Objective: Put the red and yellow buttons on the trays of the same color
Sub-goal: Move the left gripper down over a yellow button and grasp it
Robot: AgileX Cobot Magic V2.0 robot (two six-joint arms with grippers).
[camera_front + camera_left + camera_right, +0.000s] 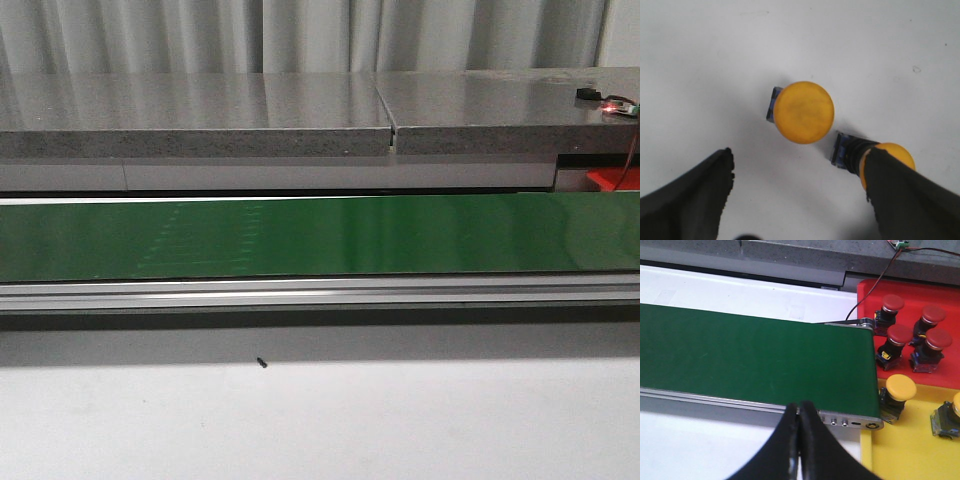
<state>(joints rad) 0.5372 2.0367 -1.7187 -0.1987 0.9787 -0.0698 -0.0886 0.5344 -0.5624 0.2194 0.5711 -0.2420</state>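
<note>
With my left tool (800, 195) spread apart over 2 yellow buttons (803, 112) on the white worktop (715, 60) and my right tool (800, 440) pressed together and empty, I judge pickup next: descend around the upright button.

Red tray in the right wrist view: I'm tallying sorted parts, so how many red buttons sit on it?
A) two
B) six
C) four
C: four red buttons stand clustered on the red tray, beside the end of the green belt.
</note>
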